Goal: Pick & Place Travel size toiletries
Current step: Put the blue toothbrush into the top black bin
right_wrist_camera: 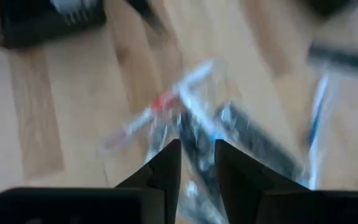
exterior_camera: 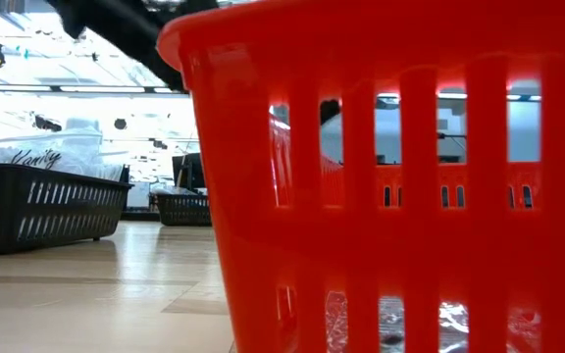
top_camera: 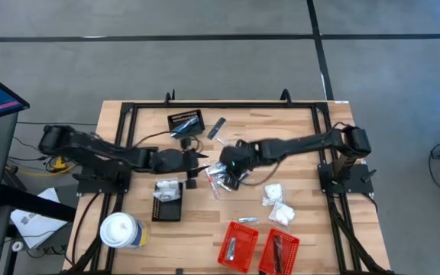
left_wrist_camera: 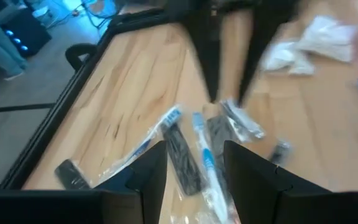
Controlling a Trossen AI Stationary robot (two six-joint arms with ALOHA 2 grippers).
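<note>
The travel size toiletries lie loose on the wooden table. A heap (top_camera: pixel 220 180) of clear-wrapped packets, dark sticks and a blue-and-white brush (left_wrist_camera: pixel 204 158) sits mid-table, and white packets (top_camera: pixel 278 205) lie to its right. My left gripper (left_wrist_camera: pixel 194 168) hovers open at the heap's left side (top_camera: pixel 202 162), pointing across it. My right gripper (right_wrist_camera: pixel 197 158) comes from the right and slants down toward the heap (top_camera: pixel 226 169). Its fingers stand a narrow gap apart over a clear-wrapped packet (right_wrist_camera: pixel 194 127). In the left wrist view its tips (left_wrist_camera: pixel 227 102) are at the heap's far end. My right gripper slants down from the table's right, with a clear-wrapped packet (right_wrist_camera: pixel 188 109) of the heap showing between its two fingertips. The picture is blurred, so I cannot tell whether the fingers touch it. The packet lies on the table among the others.
Two black slotted baskets stand at the back (top_camera: pixel 186 122) and front left (top_camera: pixel 166 203); the front one holds white packets. Two red baskets (top_camera: pixel 239 244) (top_camera: pixel 279 252) sit near the front edge, and one fills the low view (exterior_camera: pixel 390 176). A white lidded cup (top_camera: pixel 121 231) stands front left.
</note>
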